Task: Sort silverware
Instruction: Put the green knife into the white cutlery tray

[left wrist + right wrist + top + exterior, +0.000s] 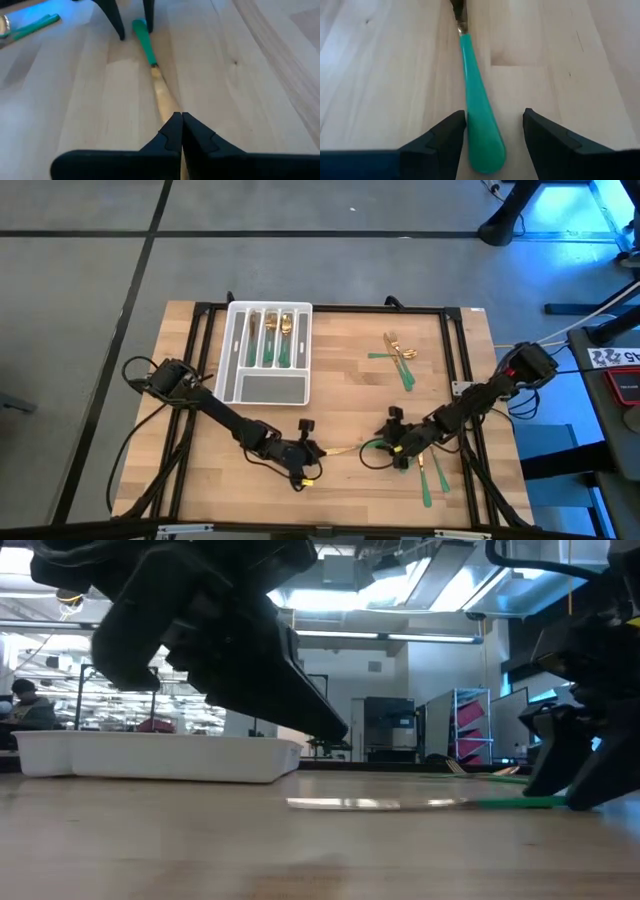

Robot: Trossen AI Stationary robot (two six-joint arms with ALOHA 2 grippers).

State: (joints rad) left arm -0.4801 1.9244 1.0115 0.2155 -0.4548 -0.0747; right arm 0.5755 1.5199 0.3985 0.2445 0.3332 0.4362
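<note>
Left claw (314, 452) shut, low at table front; right claw (392, 448) half open, facing it.

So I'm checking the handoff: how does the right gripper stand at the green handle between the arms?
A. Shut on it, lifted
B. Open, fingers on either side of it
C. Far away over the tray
B: the right gripper is open, its fingers either side of the green handle, which lies on the table.

A gold-bladed knife (352, 448) with a slim green handle is lying flat on the worktop near the front. More green-handled pieces are crossing each other in a small heap (398, 356) at the far right, two (431, 476) are lying near the front right, and several are standing sorted in the tray's slots (270, 338).
</note>
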